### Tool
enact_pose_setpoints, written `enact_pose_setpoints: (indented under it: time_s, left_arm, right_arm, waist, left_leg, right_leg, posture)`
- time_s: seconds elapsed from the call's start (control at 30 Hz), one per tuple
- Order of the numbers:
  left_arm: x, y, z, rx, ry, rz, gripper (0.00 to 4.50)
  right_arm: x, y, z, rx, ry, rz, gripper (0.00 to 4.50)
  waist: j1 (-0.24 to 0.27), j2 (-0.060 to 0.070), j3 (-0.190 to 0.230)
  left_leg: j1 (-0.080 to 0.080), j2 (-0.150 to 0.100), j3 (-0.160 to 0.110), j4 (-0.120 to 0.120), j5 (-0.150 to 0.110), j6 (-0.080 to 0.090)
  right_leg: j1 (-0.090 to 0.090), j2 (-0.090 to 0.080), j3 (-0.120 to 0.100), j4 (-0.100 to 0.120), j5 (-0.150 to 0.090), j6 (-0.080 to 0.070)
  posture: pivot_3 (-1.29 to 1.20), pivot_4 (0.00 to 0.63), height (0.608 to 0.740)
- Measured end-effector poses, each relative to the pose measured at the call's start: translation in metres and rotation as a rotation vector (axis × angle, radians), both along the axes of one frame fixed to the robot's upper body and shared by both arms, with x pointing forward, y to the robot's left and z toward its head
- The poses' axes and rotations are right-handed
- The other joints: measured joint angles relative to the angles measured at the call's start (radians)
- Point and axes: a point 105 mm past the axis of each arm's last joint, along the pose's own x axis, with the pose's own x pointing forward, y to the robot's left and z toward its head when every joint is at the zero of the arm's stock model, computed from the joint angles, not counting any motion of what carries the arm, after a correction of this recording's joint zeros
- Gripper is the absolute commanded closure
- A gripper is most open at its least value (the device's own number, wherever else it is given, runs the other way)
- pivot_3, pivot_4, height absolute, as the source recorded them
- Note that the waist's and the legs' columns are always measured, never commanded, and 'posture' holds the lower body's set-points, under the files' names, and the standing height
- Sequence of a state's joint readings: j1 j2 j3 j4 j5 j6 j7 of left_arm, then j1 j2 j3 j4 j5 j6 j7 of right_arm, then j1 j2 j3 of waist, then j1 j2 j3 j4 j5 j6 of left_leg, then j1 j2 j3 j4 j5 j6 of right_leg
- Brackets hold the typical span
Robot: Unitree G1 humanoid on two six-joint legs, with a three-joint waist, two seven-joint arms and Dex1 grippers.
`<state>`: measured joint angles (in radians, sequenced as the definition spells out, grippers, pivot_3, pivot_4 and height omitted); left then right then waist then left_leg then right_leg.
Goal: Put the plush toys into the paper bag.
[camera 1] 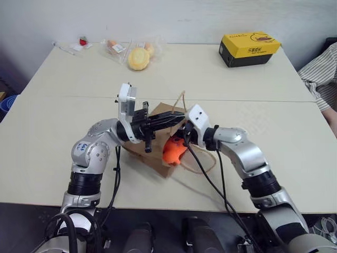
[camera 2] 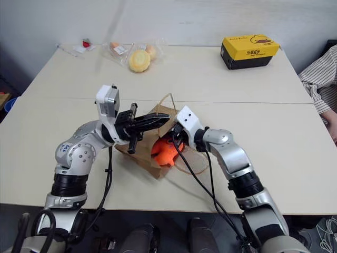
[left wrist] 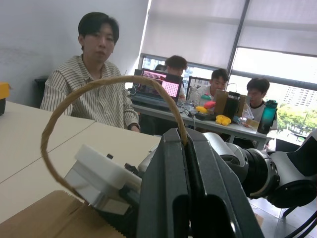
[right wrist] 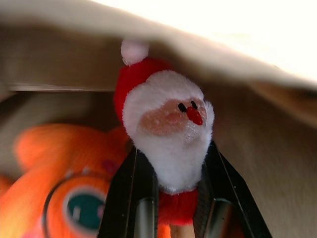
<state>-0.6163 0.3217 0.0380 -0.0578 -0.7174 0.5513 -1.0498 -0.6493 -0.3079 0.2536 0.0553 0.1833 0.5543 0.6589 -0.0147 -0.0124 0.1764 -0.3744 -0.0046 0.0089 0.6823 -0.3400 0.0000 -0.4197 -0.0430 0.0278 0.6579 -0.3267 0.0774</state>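
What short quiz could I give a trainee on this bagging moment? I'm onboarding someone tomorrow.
1. True or false: the left pincer is shut on the paper bag's twine handle.
2. Which toy does the right pincer hold: A) orange fish plush, B) Santa plush, C) wrapped bun?
3. Fill in: the orange fish plush lies at the bag's ____.

Key: 1 true; 2 B; 3 mouth.

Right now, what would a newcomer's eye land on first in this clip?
Mid-table, the right gripper pushes a red-and-white Santa plush into the paper bag, beside the orange fish plush at its mouth. The left gripper pinches the bag's twine handle, holding it open.
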Motion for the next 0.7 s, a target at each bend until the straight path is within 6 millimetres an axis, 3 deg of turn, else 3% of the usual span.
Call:
enact_pose_setpoints:
  time_s: [0.2,0.37,0.57,0.7]
  left_arm:
    - [0.003,-0.001,-0.002,-0.031,-0.002,0.011,4.5]
    - [0.004,0.001,-0.009,-0.031,0.003,0.036,4.5]
    - [0.006,0.004,-0.011,-0.028,0.008,0.059,4.5]
    - [0.006,0.006,-0.012,-0.02,0.008,0.065,4.5]
  right_arm:
    - [-0.005,-0.004,0.005,0.016,0.032,0.026,1.68]
    - [-0.012,-0.018,0.027,0.046,-0.01,0.062,0.02]
    - [-0.044,-0.038,0.035,0.137,0.054,0.196,0.02]
    - [-0.052,-0.07,0.038,0.244,0.147,0.159,0.02]
  waist:
    - [-0.005,0.0,0.0]
    - [-0.012,0.0,0.0]
    - [-0.012,0.0,0.0]
    - [-0.009,0.0,0.0]
  left_leg:
    - [0.0,0.0,0.0,0.0,0.0,0.0]
    - [0.0,0.0,0.0,-0.001,0.0,0.0]
    - [0.0,0.0,-0.001,-0.001,0.0,0.001]
    - [0.0,0.0,-0.001,-0.001,-0.001,0.001]
  right_leg:
    - [0.0,0.0,0.0,0.0,0.0,0.0]
    - [0.0,0.0,0.0,0.0,0.0,0.0]
    - [0.0,0.0,0.0,-0.001,0.0,0.0]
    - [0.001,0.0,0.0,-0.001,0.0,0.0]
  posture:
    - [0.0,0.15,0.74]
    - [0.0,0.15,0.74]
    - [0.0,0.15,0.74]
    - [0.0,0.15,0.74]
